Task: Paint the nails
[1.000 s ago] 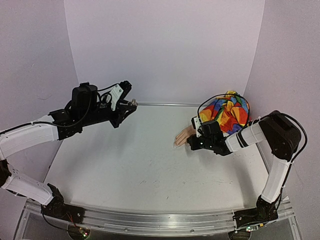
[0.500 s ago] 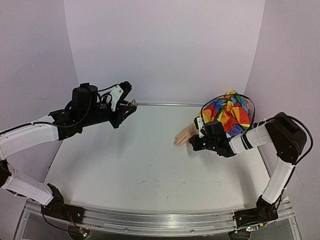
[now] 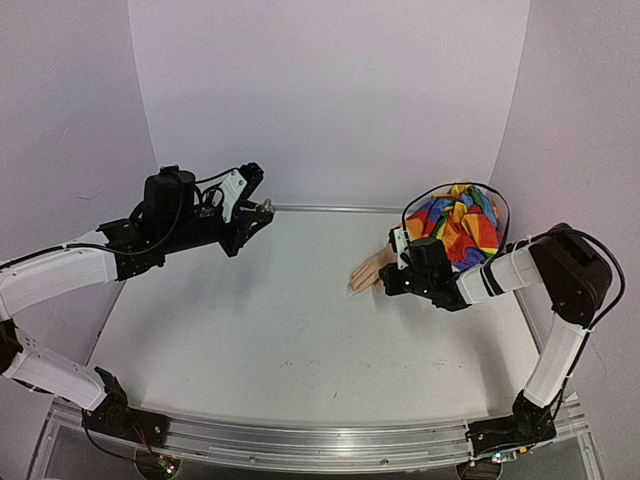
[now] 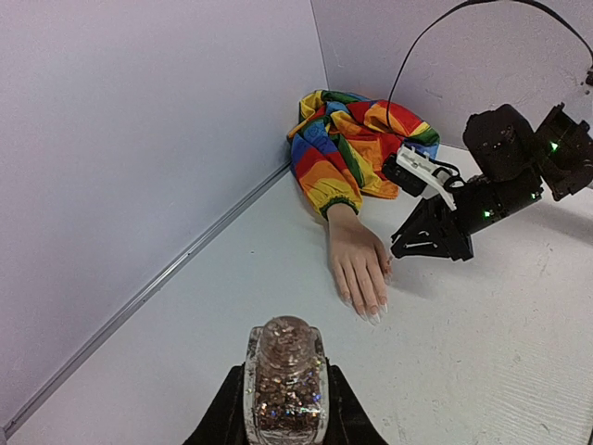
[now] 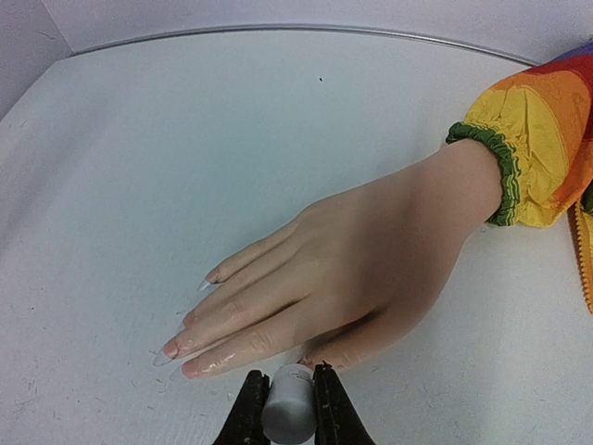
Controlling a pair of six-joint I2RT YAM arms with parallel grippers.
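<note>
At the table's (image 3: 280,330) far left, the left arm (image 3: 70,272) reaches inward, held high above the surface, its jaws clamped on a glitter-filled bottle (image 4: 285,380). Bare table lies open between the two arms. To the right, the mannequin hand (image 3: 366,272) rests palm down, the nails (image 5: 171,352) pointing left, its rainbow sleeve (image 3: 458,222) bunched in the back corner. The right arm (image 3: 505,268) lies low, elbow folded near the right wall, jaws gripping a small grey cap (image 5: 289,408) just beside the thumb.
</note>
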